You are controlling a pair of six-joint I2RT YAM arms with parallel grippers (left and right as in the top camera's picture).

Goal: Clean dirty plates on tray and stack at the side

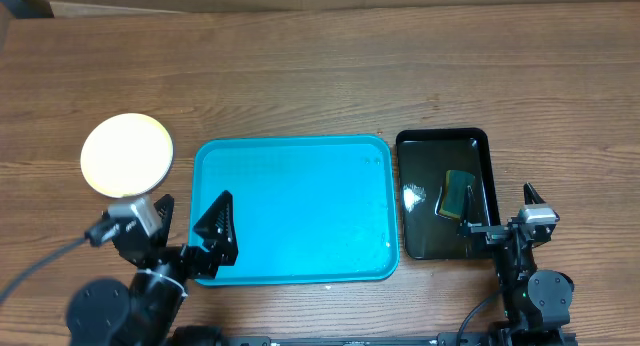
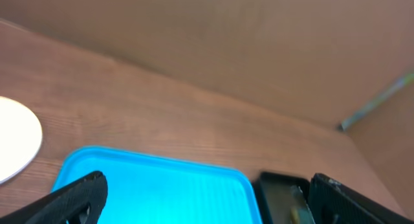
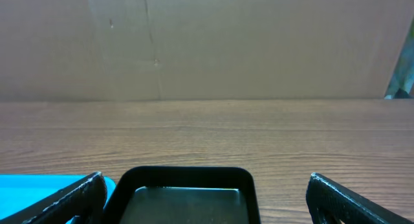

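1. Step in hand. The blue tray (image 1: 300, 206) holds no plate. Its floor is bare from rim to rim, so judge the cleaning and stacking as finished or very near it.

2. Location of the work item. A round pale plate (image 1: 126, 154) lies on the bench (image 1: 320, 76) just beside the blue tray's left rim, clear of it. From above you cannot tell whether this is one plate or several stacked, and no smear is visible on its top face.

3. Containers.
- Blue tray: empty.
- Black tray (image 1: 443, 135): just beside the blue tray's right rim. It holds one small green-and-yellow sponge (image 1: 457, 191), lying towards its right wall.

4. Claw state.
- The left claw (image 1: 192, 204) is released and grasps nothing. It hovers over the blue tray's near-left corner.
- The right claw (image 1: 499, 198) is released and grasps nothing. It sits at the black tray's near-right edge, close to the sponge.

5. Next move. Confirm the plate count at the side (the overhead view alone will not settle it). If the count is complete, no grasp is called for, and you should keep both arms clear of the plate.
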